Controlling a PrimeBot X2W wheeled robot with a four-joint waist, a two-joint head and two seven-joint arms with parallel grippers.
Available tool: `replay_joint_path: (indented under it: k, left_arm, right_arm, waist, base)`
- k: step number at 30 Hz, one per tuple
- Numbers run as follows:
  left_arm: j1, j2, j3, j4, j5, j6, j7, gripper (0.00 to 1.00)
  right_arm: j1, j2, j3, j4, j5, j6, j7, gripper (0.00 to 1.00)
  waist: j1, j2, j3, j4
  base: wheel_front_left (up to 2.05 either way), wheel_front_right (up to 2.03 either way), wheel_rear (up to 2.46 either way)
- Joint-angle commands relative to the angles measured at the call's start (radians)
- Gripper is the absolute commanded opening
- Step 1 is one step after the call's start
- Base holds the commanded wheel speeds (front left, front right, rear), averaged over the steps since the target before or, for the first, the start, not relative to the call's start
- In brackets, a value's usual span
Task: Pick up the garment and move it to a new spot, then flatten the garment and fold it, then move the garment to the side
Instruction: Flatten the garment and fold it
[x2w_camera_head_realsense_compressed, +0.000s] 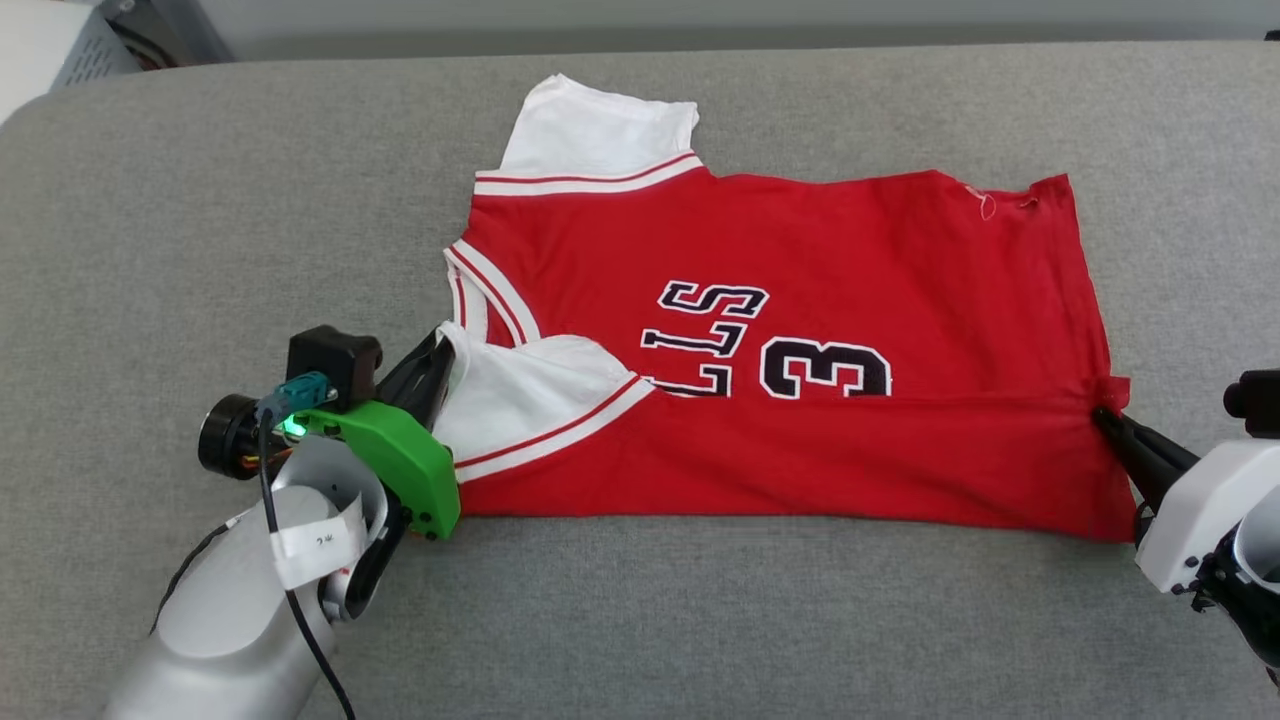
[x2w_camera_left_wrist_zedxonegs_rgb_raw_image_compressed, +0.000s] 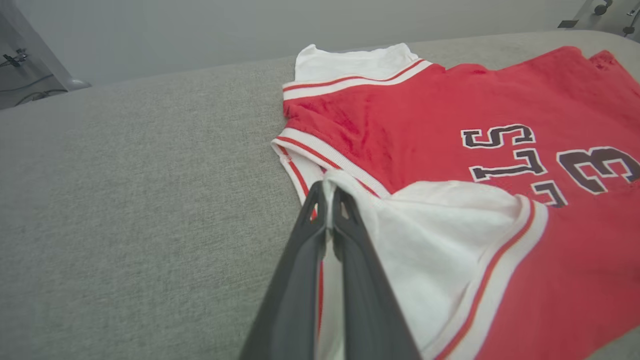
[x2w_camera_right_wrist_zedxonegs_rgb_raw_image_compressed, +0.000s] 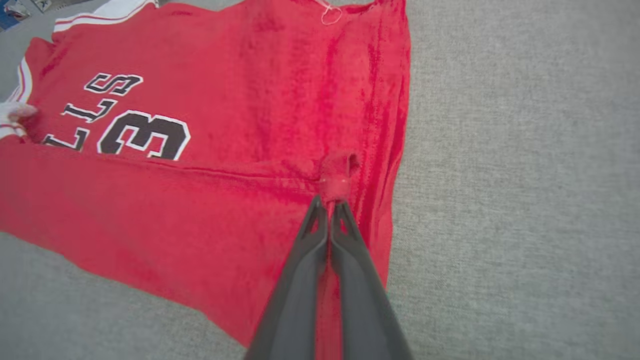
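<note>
The red garment (x2w_camera_head_realsense_compressed: 780, 330) lies spread on the grey surface, neck to the left and hem to the right, its near long edge folded over part of the black lettering, up to the number 3. My left gripper (x2w_camera_head_realsense_compressed: 437, 352) is shut on the tip of the near white sleeve (x2w_camera_left_wrist_zedxonegs_rgb_raw_image_compressed: 430, 240), pinching it at the folded edge by the neck trim (x2w_camera_left_wrist_zedxonegs_rgb_raw_image_compressed: 330, 192). My right gripper (x2w_camera_head_realsense_compressed: 1103, 415) is shut on a small bunch of red hem cloth (x2w_camera_right_wrist_zedxonegs_rgb_raw_image_compressed: 336, 180) at the fold's right end. The far white sleeve (x2w_camera_head_realsense_compressed: 595, 130) lies flat at the back.
The grey padded surface (x2w_camera_head_realsense_compressed: 200, 220) stretches wide to the left, front and right of the garment. Its far edge meets a pale wall, with some grey equipment (x2w_camera_head_realsense_compressed: 100, 45) at the back left corner.
</note>
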Motion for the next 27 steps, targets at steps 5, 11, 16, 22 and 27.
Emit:
replay_joint_path:
  k: [5, 11, 16, 22, 27]
  left_arm:
    - [-0.061, -0.049, -0.016, 0.159, -0.001, -0.038, -0.030, 0.00]
    - [-0.068, -0.088, -0.046, 0.304, -0.006, -0.078, -0.061, 0.00]
    - [-0.073, -0.100, -0.044, 0.363, -0.016, -0.090, -0.094, 0.91]
    - [-0.127, -0.059, -0.014, 0.330, -0.019, -0.094, -0.114, 1.00]
    - [-0.208, 0.009, -0.020, 0.245, -0.043, -0.108, 0.002, 1.00]
  right_arm:
    - [-0.072, 0.019, 0.029, 0.103, -0.027, -0.001, -0.011, 0.00]
    - [-0.099, 0.037, 0.099, 0.171, -0.019, -0.001, -0.040, 0.00]
    - [-0.099, 0.029, 0.118, 0.192, 0.006, -0.001, -0.080, 0.27]
    - [-0.079, 0.005, 0.096, 0.147, 0.013, -0.001, -0.135, 1.00]
    - [-0.048, -0.010, 0.074, 0.090, -0.005, -0.001, -0.138, 1.00]
  waist:
    - [0.0001, 0.0000, 0.078, -0.018]
    - [0.0001, 0.0000, 0.076, -0.016]
    - [0.0001, 0.0000, 0.039, -0.004]
    - [0.0001, 0.0000, -0.011, 0.021]
    - [0.0001, 0.0000, -0.034, 0.037]
  base:
    - [0.00, 0.00, 0.00]
    - [0.00, 0.00, 0.00]
    - [0.00, 0.00, 0.00]
    - [0.00, 0.00, 0.00]
    - [0.00, 0.00, 0.00]
